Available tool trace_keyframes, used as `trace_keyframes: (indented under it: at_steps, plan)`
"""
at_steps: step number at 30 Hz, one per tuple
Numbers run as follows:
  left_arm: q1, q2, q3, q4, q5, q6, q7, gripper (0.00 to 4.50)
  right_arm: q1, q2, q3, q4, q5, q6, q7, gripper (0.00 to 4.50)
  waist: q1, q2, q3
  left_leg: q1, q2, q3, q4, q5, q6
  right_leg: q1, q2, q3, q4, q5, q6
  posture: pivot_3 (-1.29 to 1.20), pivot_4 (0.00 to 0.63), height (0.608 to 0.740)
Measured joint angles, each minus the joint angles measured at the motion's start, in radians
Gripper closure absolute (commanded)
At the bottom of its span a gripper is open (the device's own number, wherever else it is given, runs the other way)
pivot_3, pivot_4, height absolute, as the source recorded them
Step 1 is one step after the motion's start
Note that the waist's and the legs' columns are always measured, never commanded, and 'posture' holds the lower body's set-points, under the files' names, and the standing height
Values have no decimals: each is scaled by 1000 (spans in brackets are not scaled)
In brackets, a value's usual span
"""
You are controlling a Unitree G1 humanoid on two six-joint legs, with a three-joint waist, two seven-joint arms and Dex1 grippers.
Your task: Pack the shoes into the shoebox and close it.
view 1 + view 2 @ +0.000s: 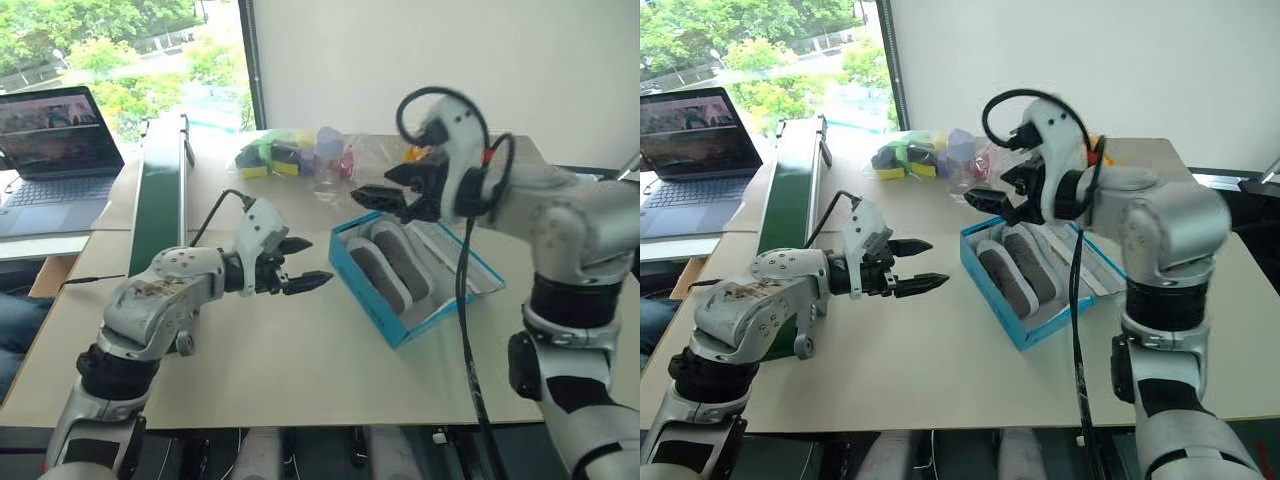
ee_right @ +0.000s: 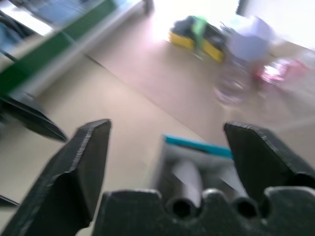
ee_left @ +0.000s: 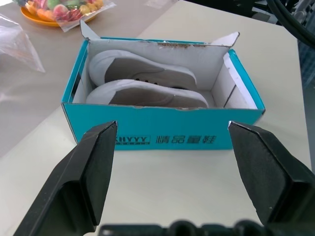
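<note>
The bright blue shoebox [image 1: 372, 291] stands open at the table's middle right, its lid [image 1: 468, 262] folded flat to the right. Both pale shoes [image 1: 388, 262] lie side by side inside it, dark insoles up. In the left wrist view the box's lettered front wall [image 3: 162, 140] faces me, with the shoes [image 3: 147, 83] behind it. My left gripper [image 1: 315, 262] hovers open just left of the box, pointing at it and holding nothing. My right gripper [image 1: 375, 192] hangs open above the box's far end, empty; its view shows the box [image 2: 197, 145] below the fingers [image 2: 83, 162].
A long dark green conveyor belt runs along the left behind my left arm. A laptop [image 1: 55, 150] sits at the far left. Clear bags of colourful items [image 1: 290, 155] lie at the back, with an orange plate [image 3: 49, 12] near them. The near table surface is bare.
</note>
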Motion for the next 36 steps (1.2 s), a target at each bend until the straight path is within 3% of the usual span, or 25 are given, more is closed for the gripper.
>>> trace_keyframes:
  at_steps: [2, 3, 9, 12, 16, 19, 21, 27, 36]
  plan:
    - [-47, -3, -30, 66, 24, -24, -42, 636, 134, -95, -43, -29, -6, 18, 11, 2316, 4, 1, 0, -3, -1, 3, 0, 0, 2, -2, -2, 1, -1, 1, 1, 0, 150, 738]
    - [-55, -5, -33, 77, 31, -35, -52, 636, 154, -107, -56, -36, -4, 28, 17, 2501, 2, 1, 0, -3, -1, 4, 0, 0, 2, -2, -2, 2, -1, 1, 1, 0, 150, 738]
    - [-172, -70, -124, 233, 103, -130, -147, 636, 312, -225, -389, -231, 47, 185, 53, 4479, 3, 1, 0, -1, 1, 1, 0, 0, 3, -1, 2, 1, -1, 1, 2, 0, 150, 738]
    - [-210, -112, -156, 322, 143, -182, -190, 636, 571, -186, -568, -317, 88, 225, 81, 4479, 12, -1, -1, -1, 1, -1, 0, -1, 2, 2, 3, 1, -1, 0, 1, 0, 150, 738]
    - [-238, -139, -168, 382, 172, -209, -222, 636, 769, -129, -674, -399, 142, 227, 121, 4479, 6, 2, -1, 0, 1, -1, 3, 0, 3, 3, 1, 2, -1, 1, 2, 0, 150, 738]
    - [-255, -151, -174, 401, 189, -225, -240, 636, 887, -1, -682, -420, 142, 195, 104, 4479, 5, -1, -2, 0, 2, -3, 4, -1, 3, 4, 2, 1, -2, 1, 2, 0, 150, 738]
    - [-264, -148, -170, 410, 202, -226, -243, 636, 946, 146, -618, -363, 114, 63, 67, 4479, -2, 0, -3, -1, 3, -3, 3, -1, 3, 4, 3, 0, -4, 1, 2, 0, 150, 738]
    - [-265, -118, -151, 391, 211, -211, -243, 636, 874, 327, -502, -195, 91, -146, -13, 4479, -32, 8, -5, -4, 13, 1, 2, -1, 3, 4, 6, -4, -14, 2, 4, 0, 150, 738]
    - [-221, -54, -97, 288, 209, -128, -210, 636, 738, 324, -333, 75, 3, -367, -72, 4479, -39, 9, -5, -2, 11, 3, 2, -1, 2, 2, 7, -2, -6, 2, 3, 0, 150, 738]
